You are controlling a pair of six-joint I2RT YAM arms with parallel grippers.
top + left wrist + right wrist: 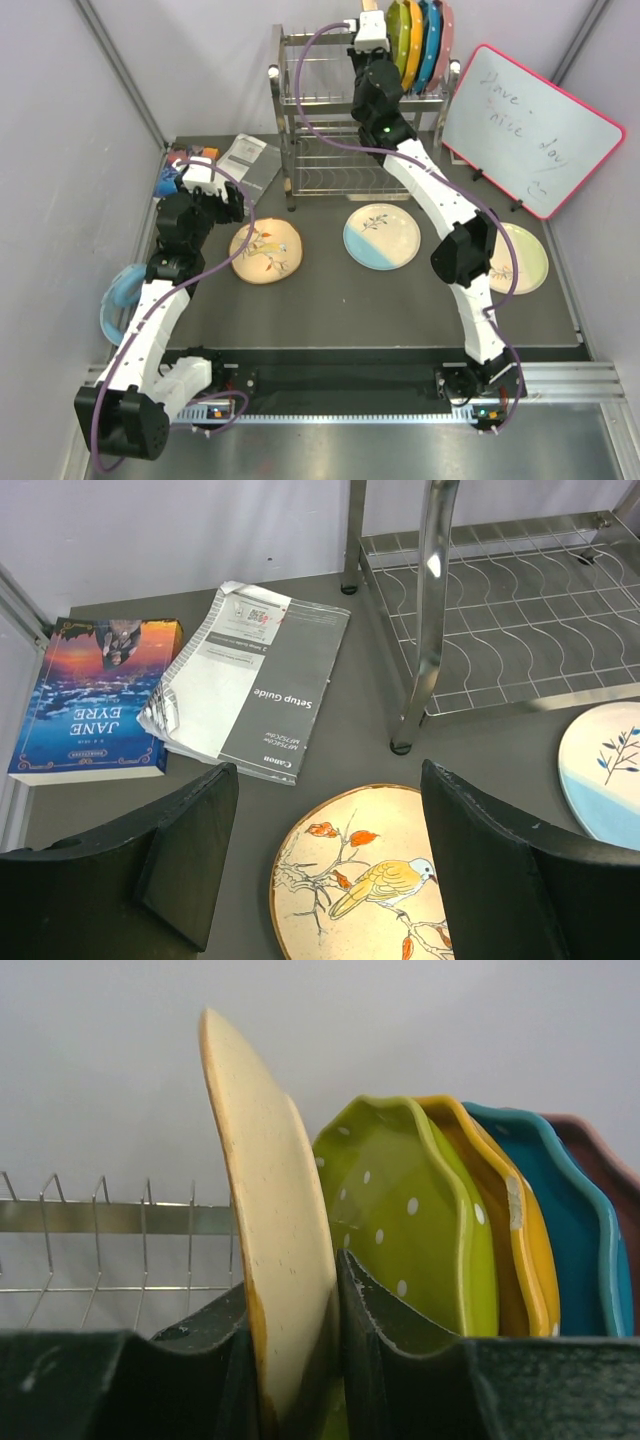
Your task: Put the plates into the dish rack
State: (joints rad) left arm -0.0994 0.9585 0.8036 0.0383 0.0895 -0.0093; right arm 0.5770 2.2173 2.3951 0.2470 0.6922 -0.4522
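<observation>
The right end effector [290, 1320] pinches a cream plate [270, 1190] upright at the top tier of the dish rack [330, 172], just beside the green plate [410, 1220]. The left end effector [330, 770] gapes wide, empty, above the bird plate [350, 880] lying on the bench [330, 300]

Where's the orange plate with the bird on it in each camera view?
Top external: the bird plate lies left of centre, just below the dish rack.
Left wrist: the plate sits bottom centre, cut off by the lower edge.
Right wrist: not in it.
Shared landmark: the dish rack, in all three views.
</observation>
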